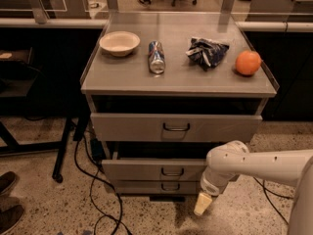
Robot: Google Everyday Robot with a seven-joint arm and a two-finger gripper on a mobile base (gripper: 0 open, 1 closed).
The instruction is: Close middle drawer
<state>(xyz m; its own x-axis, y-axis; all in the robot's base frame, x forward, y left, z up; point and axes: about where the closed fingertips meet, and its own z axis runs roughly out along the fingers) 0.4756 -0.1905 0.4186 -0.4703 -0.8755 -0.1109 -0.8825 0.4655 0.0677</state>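
Observation:
The middle drawer (142, 170) is a wide grey metal drawer with a small dark wire loop handle (172, 172) at its centre. Its front sits nearly level with the thin drawer front (146, 186) below it. The taller top drawer (132, 127) above it stands a little out from the cabinet. My gripper (203, 203), on the end of the white arm (254, 165), hangs low in front of the cabinet's right side. It is just below the right part of the middle drawer's front, near the floor.
On the cabinet top (127, 82) lie a cream bowl (120, 43), a can on its side (156, 57), a crumpled chip bag (207, 52) and an orange (248, 62). Black cables (93, 180) run over the floor at the left, near a table leg (62, 151) and shoes (9, 199).

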